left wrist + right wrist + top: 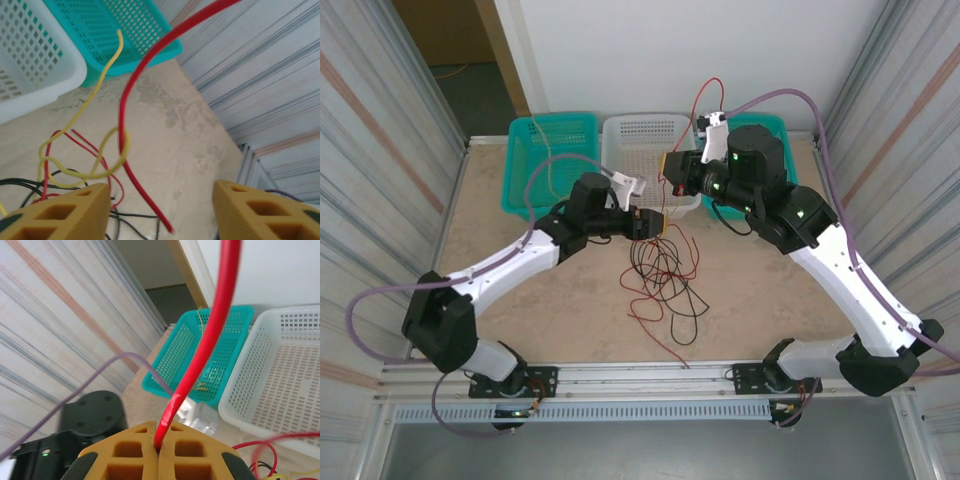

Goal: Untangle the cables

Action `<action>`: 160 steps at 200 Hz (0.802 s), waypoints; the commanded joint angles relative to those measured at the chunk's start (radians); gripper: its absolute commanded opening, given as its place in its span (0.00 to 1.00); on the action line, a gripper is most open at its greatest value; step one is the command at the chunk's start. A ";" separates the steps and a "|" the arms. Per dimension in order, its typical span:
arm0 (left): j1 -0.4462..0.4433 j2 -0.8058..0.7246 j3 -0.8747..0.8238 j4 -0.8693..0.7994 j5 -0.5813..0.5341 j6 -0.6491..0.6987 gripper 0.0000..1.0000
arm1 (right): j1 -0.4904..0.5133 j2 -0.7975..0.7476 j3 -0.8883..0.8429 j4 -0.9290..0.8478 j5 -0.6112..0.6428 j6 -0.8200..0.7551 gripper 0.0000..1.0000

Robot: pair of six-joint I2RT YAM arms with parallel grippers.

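Looking down from above, the cables (660, 272) lie as a loose knot of hair-thin black and red strands at the middle of the tan table (520, 310). One red tail trails off toward 5 o'clock, near the front rail. The left gripper (657, 224) hovers at the knot's 12 o'clock edge; its gap is too small to judge from here. Farther toward 12 o'clock the right gripper (668, 165) sits before the white basket (645, 135). A red cable (698, 102) climbs from it in an arch toward 1 o'clock. A teal basket (552, 150) stands at the white one's 9 o'clock side.

At the left wrist, the left gripper (161, 210) has its yellow fingers (70, 212) moderately apart, clamping nothing. The red cable (121, 125), smooth and glossy, curves down from 1 o'clock. Its cut end hangs free in the gap, touching neither finger. A pale yellow cable (93, 99) crosses it in a loose loop toward 9 o'clock. Black strands (15, 182) and thinner red ones lie on the table behind.

At the right wrist, the right gripper (159, 446) is pinched tight on the red cable (212, 335). The cable rises from the seam between the fingers toward 12 o'clock and looks thick and blurred this close. Behind it, the teal basket (182, 352) holds a few pale yellow strands, with the white basket (280, 365) at its 3 o'clock side.
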 commanded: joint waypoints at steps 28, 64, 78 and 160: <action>-0.003 0.065 0.034 0.062 0.012 0.007 0.04 | -0.010 -0.050 0.013 0.038 -0.015 0.025 0.00; -0.010 0.085 -0.017 0.057 -0.045 0.031 0.00 | -0.065 -0.069 0.064 0.051 -0.062 0.052 0.00; -0.010 0.099 -0.036 0.056 -0.050 0.030 0.00 | -0.094 -0.079 0.084 0.053 -0.077 0.060 0.00; -0.013 0.132 -0.154 0.128 -0.053 -0.042 0.33 | -0.272 -0.076 0.142 0.010 -0.159 0.075 0.00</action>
